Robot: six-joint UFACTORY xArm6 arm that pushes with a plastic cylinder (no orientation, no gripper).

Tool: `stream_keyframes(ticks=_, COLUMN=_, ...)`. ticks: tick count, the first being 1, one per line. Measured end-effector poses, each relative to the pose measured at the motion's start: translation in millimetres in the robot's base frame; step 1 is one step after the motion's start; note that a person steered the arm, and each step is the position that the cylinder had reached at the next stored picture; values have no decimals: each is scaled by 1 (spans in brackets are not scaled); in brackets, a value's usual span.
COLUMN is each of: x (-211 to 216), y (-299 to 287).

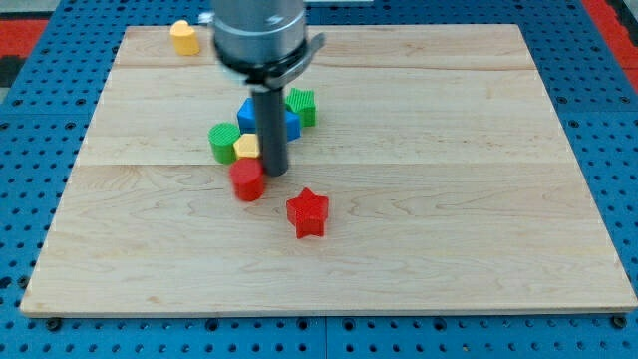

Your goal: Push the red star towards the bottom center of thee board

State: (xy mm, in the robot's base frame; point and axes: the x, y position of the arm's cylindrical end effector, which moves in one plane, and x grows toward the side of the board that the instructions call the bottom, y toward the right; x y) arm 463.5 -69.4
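The red star (308,211) lies on the wooden board (449,199), a little left of the middle and below it. My tip (274,173) stands up and to the left of the star, a short gap away, not touching it. The tip is right next to a red round block (247,180) on its left. Just above the tip is a cluster: a yellow block (246,148), a green block (223,139), a blue block (286,120) partly hidden behind the rod, and a green block (302,104).
A yellow block (183,36) sits near the board's top left corner. The arm's grey housing (259,35) hangs over the top centre. Blue pegboard (40,120) surrounds the board.
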Motion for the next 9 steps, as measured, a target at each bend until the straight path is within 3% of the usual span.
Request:
stream_keyframes(ticks=2, x=65, y=-31)
stream_keyframes(ticks=3, x=72, y=-70)
stream_keyframes(ticks=4, x=45, y=-141)
stream_keyframes(ticks=5, x=20, y=-164)
stream_keyframes(ticks=6, x=-5, y=-170)
stream_keyframes(ticks=9, x=-153, y=-161)
